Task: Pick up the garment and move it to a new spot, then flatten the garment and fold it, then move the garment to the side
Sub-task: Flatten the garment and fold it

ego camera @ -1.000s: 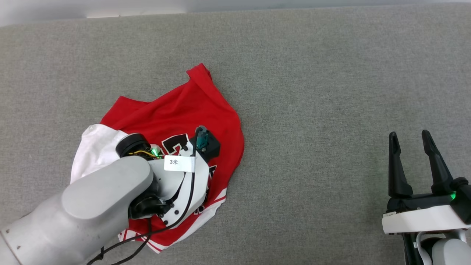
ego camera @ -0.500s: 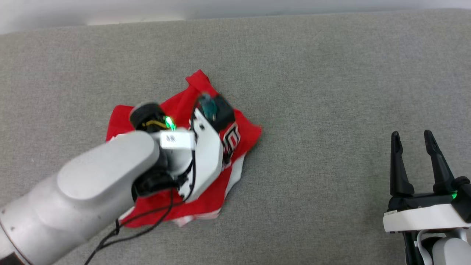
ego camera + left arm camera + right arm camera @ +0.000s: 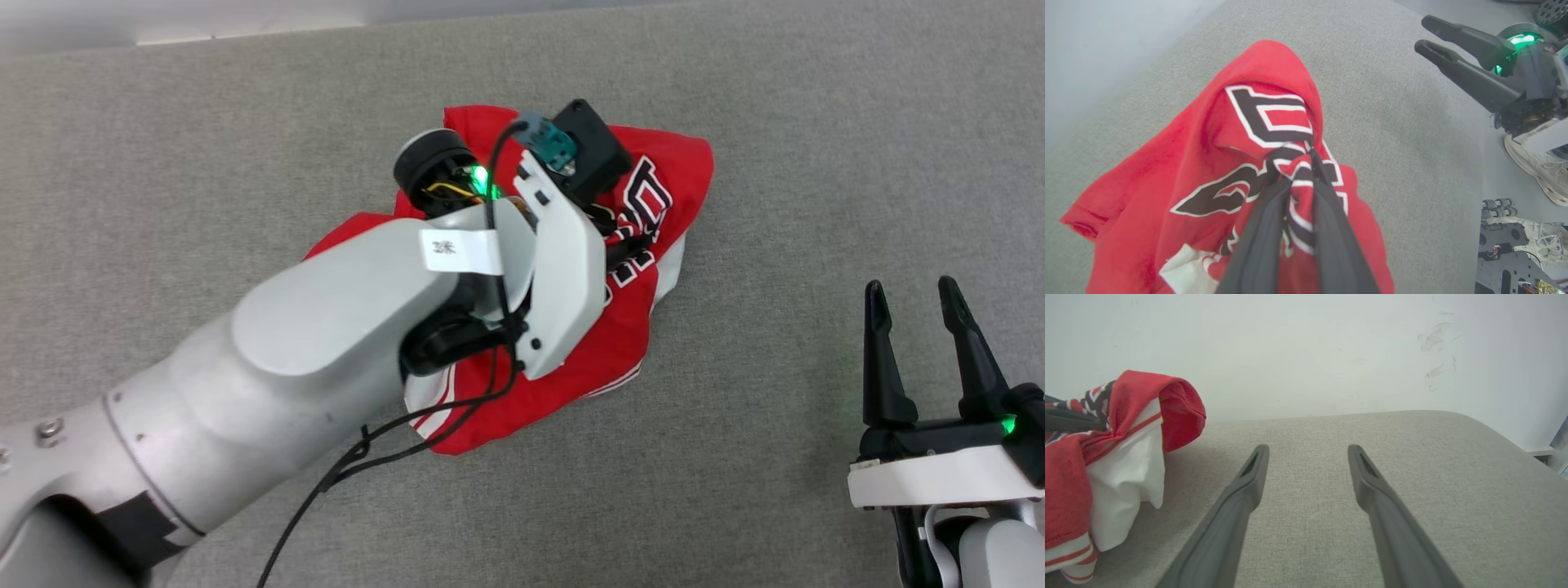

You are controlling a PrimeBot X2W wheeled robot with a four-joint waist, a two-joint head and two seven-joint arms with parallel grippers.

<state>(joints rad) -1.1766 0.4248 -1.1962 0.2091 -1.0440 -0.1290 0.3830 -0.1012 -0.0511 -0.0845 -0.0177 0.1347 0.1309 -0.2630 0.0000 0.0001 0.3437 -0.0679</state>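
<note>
The garment is a red jersey shirt with black white-outlined lettering and a white sleeve, bunched up and hanging from my left gripper. In the left wrist view the left gripper is shut on a fold of the garment right at the lettering. The left arm covers much of the cloth in the head view. From the right wrist, the garment hangs at the left, raised above the surface. My right gripper stands open and holds nothing at the lower right, well apart from the shirt; its fingers point along bare surface.
A grey fabric surface spreads under everything, with a white wall behind it and a rounded edge at the right. The right gripper shows in the left wrist view. Beyond the edge lie a white shoe and some equipment.
The left gripper has shut on the garment and carried it up and to the right, bunching it off the surface. The head view shifted a little. The right gripper has stayed put.
</note>
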